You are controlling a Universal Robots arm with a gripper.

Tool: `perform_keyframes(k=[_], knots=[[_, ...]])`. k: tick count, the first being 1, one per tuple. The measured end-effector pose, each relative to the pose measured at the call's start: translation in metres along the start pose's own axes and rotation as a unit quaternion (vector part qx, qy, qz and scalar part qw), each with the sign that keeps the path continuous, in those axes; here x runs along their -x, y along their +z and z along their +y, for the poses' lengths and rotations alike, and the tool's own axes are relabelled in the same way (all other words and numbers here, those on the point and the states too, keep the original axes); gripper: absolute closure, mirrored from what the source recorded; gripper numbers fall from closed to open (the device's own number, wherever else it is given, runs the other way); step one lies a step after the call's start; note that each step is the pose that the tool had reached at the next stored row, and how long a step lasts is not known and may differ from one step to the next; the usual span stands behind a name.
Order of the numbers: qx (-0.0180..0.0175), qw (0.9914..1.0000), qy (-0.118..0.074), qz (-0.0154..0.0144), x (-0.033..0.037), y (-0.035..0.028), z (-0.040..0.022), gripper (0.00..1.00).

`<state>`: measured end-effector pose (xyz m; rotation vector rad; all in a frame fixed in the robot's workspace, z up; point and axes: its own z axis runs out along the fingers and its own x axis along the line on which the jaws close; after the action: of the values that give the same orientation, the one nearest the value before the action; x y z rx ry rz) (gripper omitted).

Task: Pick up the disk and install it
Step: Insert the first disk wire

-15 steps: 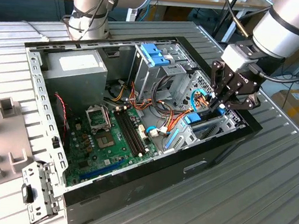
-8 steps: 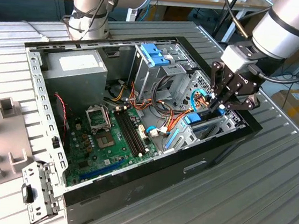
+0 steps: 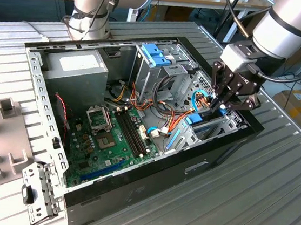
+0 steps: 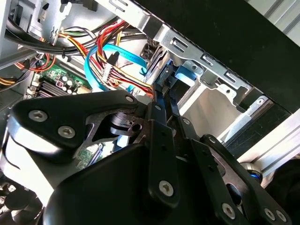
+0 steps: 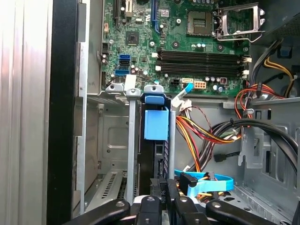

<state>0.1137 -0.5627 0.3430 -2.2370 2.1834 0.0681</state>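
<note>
Pincer (image 3: pixel 220 105) clamped on disk (image 5: pixel 156 124), standing edgewise in drive cage (image 5: pixel 129 154) at case's (image 3: pixel 130 191) right end. Step: installing; judged needs straight push to seat.

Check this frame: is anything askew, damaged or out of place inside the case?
Nothing looks damaged or spilled. The disk sits straight in its bay, held by the hand. A blue cable curls close beside the hand.

Disk (image 5: pixel 156 125) upright in drive bay (image 5: pixel 108 140) beside mobo (image 5: pixel 183 37), inside case (image 3: pixel 130 191).
</note>
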Motion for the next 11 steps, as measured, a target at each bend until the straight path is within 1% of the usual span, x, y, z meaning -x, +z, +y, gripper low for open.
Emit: perform_keyframes(k=[1, 7, 8, 10, 11], knots=[[0.0, 1.0, 0.0, -0.0001, 0.0, 0.0009, 0.0002, 0.83], [0.0, 1.0, 0.0, -0.0002, 0.0, 0.0013, 0.0002, 0.83], [0.0, 1.0, 0.0, -0.0003, -0.0001, 0.0014, 0.0002, 0.82], [0.0, 1.0, 0.0, -0.0002, -0.0001, 0.0014, 0.0002, 0.69], [0.0, 1.0, 0.0, -0.0001, -0.0001, 0.0014, 0.0002, 0.69]])
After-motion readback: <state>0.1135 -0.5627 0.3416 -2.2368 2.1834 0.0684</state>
